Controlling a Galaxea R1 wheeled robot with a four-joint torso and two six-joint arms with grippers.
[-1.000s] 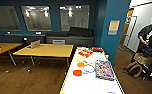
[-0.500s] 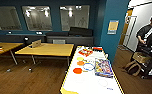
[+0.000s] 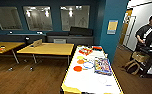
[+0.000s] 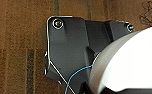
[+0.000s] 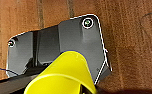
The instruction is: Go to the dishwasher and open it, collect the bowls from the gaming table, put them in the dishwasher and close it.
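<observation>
Straight ahead in the head view stands the gaming table (image 3: 92,82), its white top edged in pale yellow, carrying flat round things in red and orange, a flat blue-and-white ring (image 3: 88,65) and a flat printed game box (image 3: 102,66). Judging by this, the collecting step is done. The left wrist view shows a white bowl (image 4: 132,60) close up, the right wrist view a yellow bowl (image 5: 64,75), over wooden floor (image 5: 132,50); each pair of jaws grips one. A person (image 3: 148,35) stands well right.
</observation>
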